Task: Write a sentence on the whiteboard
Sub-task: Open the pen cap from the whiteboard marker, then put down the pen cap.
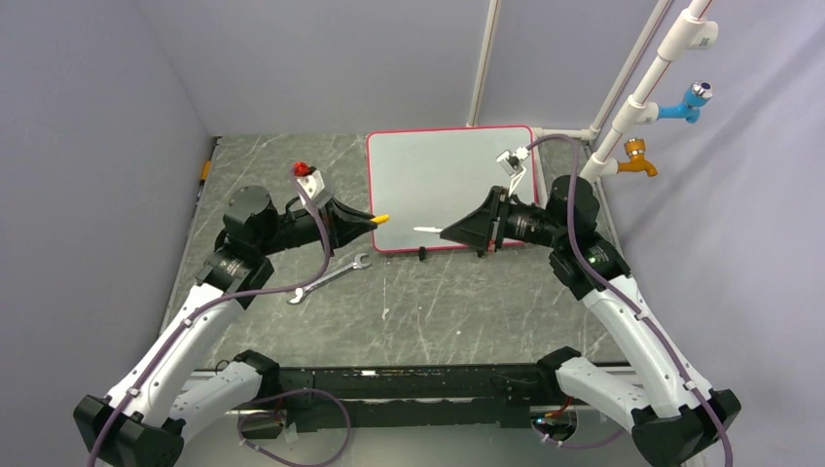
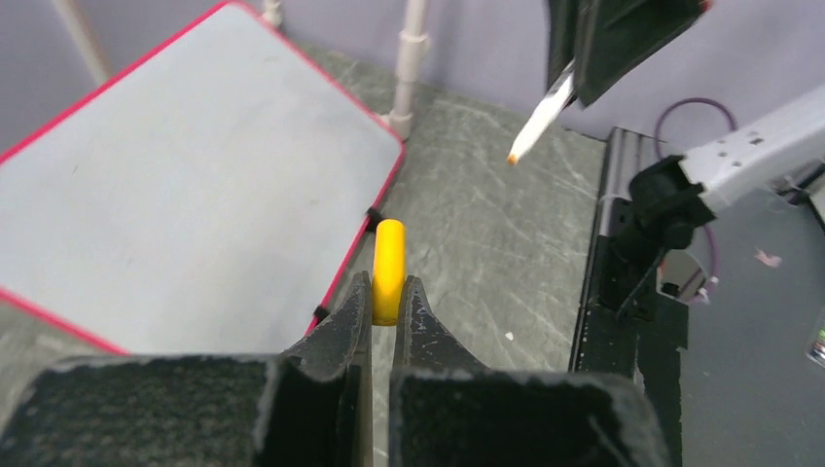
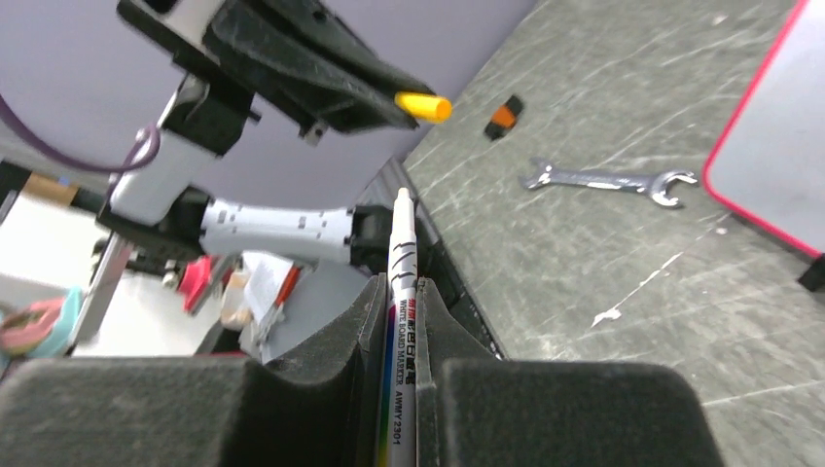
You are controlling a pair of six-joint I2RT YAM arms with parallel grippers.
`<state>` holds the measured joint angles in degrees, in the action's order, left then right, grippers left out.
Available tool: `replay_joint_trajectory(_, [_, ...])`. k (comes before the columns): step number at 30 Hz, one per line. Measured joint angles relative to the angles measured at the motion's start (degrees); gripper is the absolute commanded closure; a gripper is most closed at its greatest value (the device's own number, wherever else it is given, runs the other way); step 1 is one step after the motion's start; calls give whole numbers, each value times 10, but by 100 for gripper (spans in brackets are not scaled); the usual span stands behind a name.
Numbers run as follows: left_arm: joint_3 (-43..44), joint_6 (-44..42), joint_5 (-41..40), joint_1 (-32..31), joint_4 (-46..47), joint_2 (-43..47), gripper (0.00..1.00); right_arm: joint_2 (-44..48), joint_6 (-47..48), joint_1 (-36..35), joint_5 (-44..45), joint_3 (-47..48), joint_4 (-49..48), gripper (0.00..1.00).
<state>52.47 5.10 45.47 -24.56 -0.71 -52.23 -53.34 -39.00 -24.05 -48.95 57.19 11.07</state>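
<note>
— Between our right gripper's (image 3: 404,292) jaws sits the marker (image 3: 402,243), pinched, tip bare; our left gripper (image 2: 387,297) pinches a yellow cap (image 2: 389,255).
— And the whiteboard (image 1: 443,185)?
— Tilted up, just ahead of both sets of fingertips, blank; we see no sentence, so all the writing remains, we judge.
— Surroundings?
— Scratched grey table (image 1: 467,302), a wrench (image 1: 331,276) below the left fingers (image 1: 355,216), plain lilac walls (image 1: 321,58), white pipes (image 1: 642,97) beyond the right gripper.
</note>
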Motion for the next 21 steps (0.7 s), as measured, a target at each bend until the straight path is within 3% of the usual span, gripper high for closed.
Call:
replay_joint_trajectory(4, [0, 5, -74, -3, -55, 3, 100, -10, -19, 0, 78, 47, 46, 100])
replay_joint_trajectory(9, [-48, 43, -167, -9, -98, 41, 100, 2, -116, 4, 160, 59, 52, 100])
replay_joint_trajectory(21, [-221, 163, -311, -15, -163, 103, 100, 28, -380, 22, 174, 55, -118, 100])
